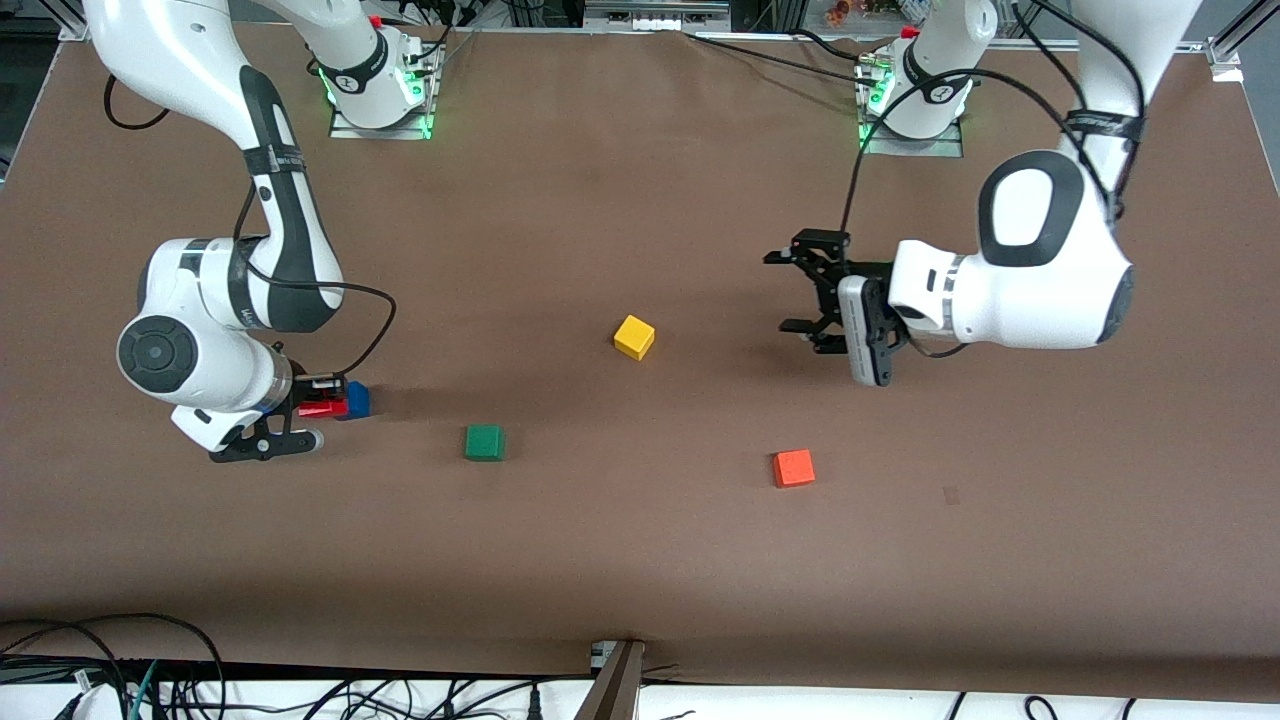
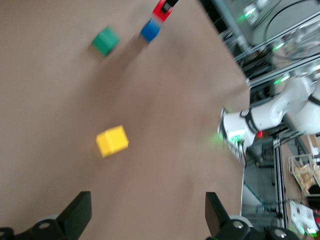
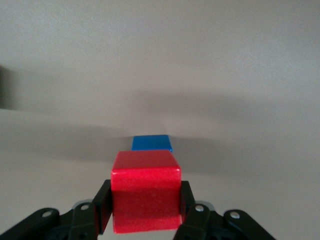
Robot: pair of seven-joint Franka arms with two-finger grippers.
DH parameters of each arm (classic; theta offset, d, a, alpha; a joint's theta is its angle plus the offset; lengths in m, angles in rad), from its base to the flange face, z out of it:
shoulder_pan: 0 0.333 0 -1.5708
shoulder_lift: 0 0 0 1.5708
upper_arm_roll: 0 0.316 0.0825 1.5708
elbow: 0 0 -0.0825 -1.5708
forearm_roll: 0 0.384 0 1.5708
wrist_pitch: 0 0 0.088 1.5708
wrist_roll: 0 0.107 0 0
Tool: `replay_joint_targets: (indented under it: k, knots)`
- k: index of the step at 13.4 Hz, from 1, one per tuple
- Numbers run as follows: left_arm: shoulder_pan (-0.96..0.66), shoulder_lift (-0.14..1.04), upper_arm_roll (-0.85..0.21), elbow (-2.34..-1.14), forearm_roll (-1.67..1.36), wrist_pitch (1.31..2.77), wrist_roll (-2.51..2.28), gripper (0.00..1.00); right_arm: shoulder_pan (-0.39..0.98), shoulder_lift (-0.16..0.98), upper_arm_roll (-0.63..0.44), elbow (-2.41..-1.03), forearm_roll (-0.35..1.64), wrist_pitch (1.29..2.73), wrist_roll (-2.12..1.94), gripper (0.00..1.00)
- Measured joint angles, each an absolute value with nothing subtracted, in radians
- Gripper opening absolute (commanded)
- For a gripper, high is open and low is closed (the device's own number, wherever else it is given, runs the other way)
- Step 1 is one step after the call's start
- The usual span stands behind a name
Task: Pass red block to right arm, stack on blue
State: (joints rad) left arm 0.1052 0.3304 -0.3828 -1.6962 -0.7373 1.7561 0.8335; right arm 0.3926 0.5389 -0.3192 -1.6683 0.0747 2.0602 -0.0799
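Front view: right tool is low at the right arm's end of the bench, clenched on the red block. The blue cube sits at about 2 o'clock from the red one, just beside it; contact can't be judged from here. Left tool is backing away in the air over bare bench, about 2 o'clock from the yellow cube, fingers spread, nothing in them. Green cube and orange cube lie nearer the camera, well apart from both tools.

Left wrist view: left tool released, both fingers apart with only bench between. Yellow cube near, green cube and blue cube farther off, red block above the blue one at 1 o'clock, in the right tool.

Right wrist view: red block pinched between the right tool's fingers; blue cube at 12 o'clock, partly hidden by it. Red block: deep red, matte, clean square faces, held level.

Progress: handover looks done. Left to do: centre over blue, set down, let go. Stack not yet made.
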Motion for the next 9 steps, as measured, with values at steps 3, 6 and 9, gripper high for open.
replay_joint_targets:
  k: [3, 6, 9]
  knots:
    - [0.143, 0.321, -0.381, -1.571, -0.547, 1.571, 0.644, 1.0, 0.397, 0.536, -0.319, -1.723, 0.074, 2.151, -0.076, 0.09]
    - [0.157, 0.309, -0.381, -1.44, -0.324, 1.428, 0.415, 1.0, 0.397, 0.533, -0.32, -1.768, 0.073, 2.202, -0.076, 0.09]
    - [0.157, 0.294, -0.383, -1.352, -0.174, 1.375, 0.208, 1.0, 0.399, 0.531, -0.32, -1.788, 0.062, 2.209, -0.076, 0.09]
